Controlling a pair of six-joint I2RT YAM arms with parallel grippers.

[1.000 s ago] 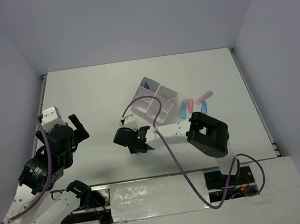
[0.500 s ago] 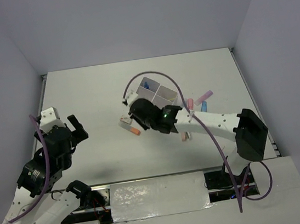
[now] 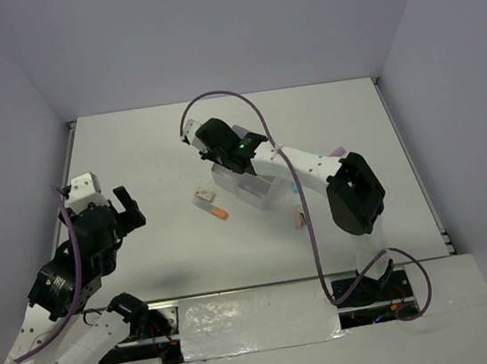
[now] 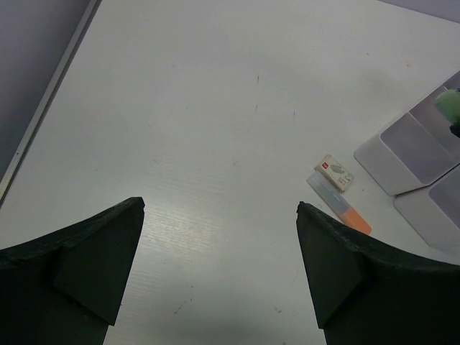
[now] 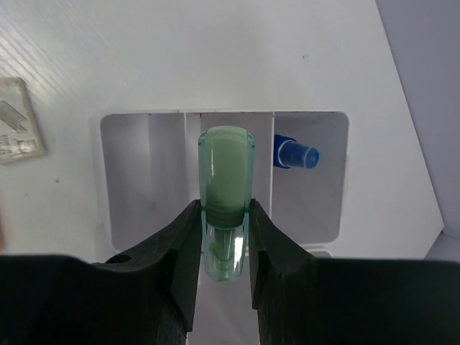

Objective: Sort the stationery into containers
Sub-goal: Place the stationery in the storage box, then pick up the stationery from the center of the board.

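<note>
At the near left of the counter [image 3: 151, 158], the left hand [image 4: 219, 207] hangs over a bare white surface. Its two dark fingers are spread wide apart and hold nothing.

Right of centre and nearer the arm bases, a small pink item [image 3: 298, 220] lies right beside another small item; it is too small to identify.

In the middle, an orange highlighter [image 4: 339, 206] lies flat with a small white eraser [image 4: 335, 172] just beside it on the far side. Both are just left of the box.

Farther back is the white divided box [image 5: 223, 113]. The right arm reaches across it from the right. The right hand [image 5: 224, 210] is partly closed and grips a green highlighter [image 5: 226, 165] by its lower end, with one finger on each side. The highlighter points away from the hand and sits above the middle compartment, between two walls. A blue-capped tube [image 5: 296, 154] lies in the compartment just right of that one.

At the right, a pink highlighter [image 3: 338, 150] shows partly from behind the right arm.
</note>
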